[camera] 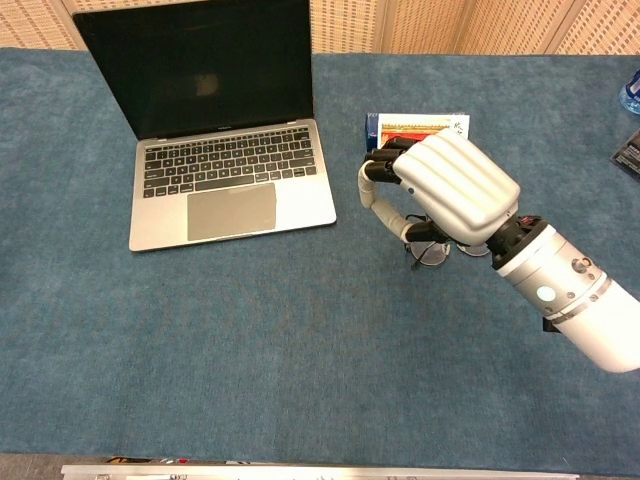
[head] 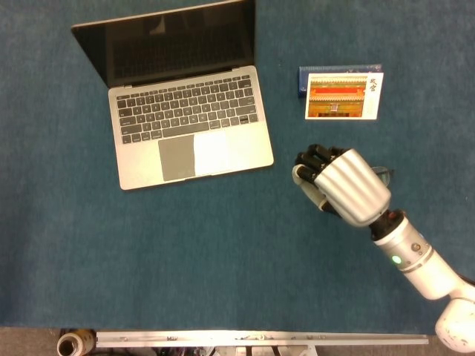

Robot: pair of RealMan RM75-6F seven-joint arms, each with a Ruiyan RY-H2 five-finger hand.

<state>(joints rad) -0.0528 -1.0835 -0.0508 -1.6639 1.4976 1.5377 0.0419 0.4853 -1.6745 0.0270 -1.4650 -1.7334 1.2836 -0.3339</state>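
Glasses (camera: 438,250) flat on the blue table (head: 223,252), almost entirely buried under the right hand (head: 343,184). Only bits poking out: a sliver of lens and frame past the hand's far-right edge in the head view, a lens and a folded temple just below the palm in the chest view. Long axis of the frame roughly side to side across the table, slightly tilted, so lying crosswise under the knuckles rather than along the forearm.

Right hand directly above them, palm down, fingers (camera: 385,165) curled forward and downward, thumb (camera: 385,212) reaching down on the laptop side. Looks like a loose claw, half closed. Can't tell whether fingertips actually touching the frame or just hovering over it, since the back of the hand blocks the contact in both views. No sign of the glasses lifted off the cloth, so probably nothing properly held yet.

Left hand nowhere in either view, so right one obviously the nearer.

Around it: open laptop (head: 185,119) well off to the left, screen dark; postcard-looking card with a red building (head: 344,96) just beyond the hand, sitting on a small blue box (head: 303,80).
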